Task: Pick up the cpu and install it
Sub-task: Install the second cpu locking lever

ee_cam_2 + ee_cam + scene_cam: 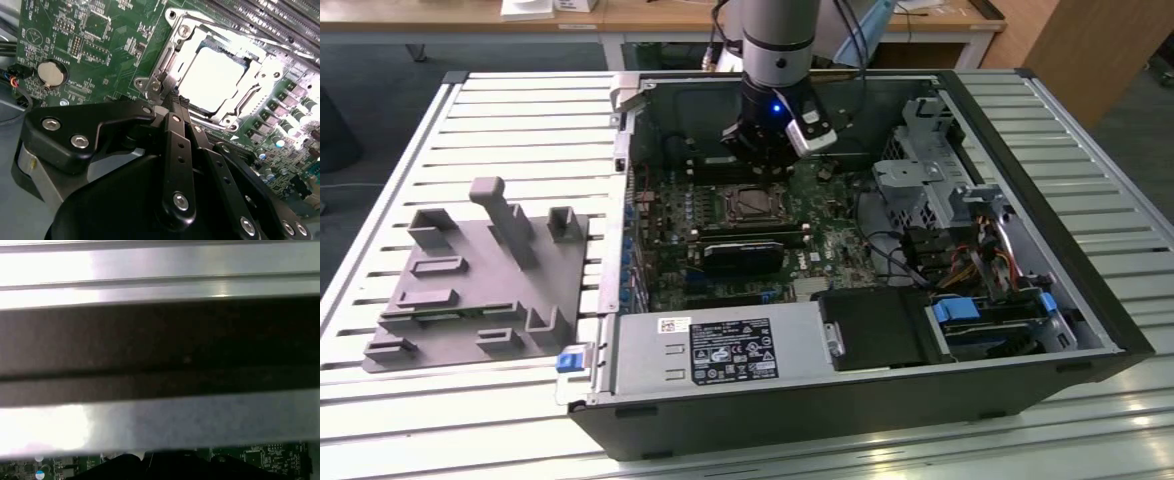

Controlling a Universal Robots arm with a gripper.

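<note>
The cpu [216,75], a bright silver square, lies flat inside the metal-framed socket [165,70] on the green motherboard [100,45]. In the exterior view the cpu [750,205] shows as a grey square in the socket, mid-board inside the open computer case. My gripper [761,162] hangs just above the board, slightly behind the socket. In the second wrist view my gripper [177,99] has its black fingertips [171,96] pressed together with nothing between them, close beside the socket's corner and apart from the cpu.
A grey tray [467,290] with upright fixtures lies on the slatted table at the exterior view's left. Inside the case are a black card [744,252], a power supply [720,350], a drive cage [921,170] and cables [961,265]. The case wall [160,340] is close.
</note>
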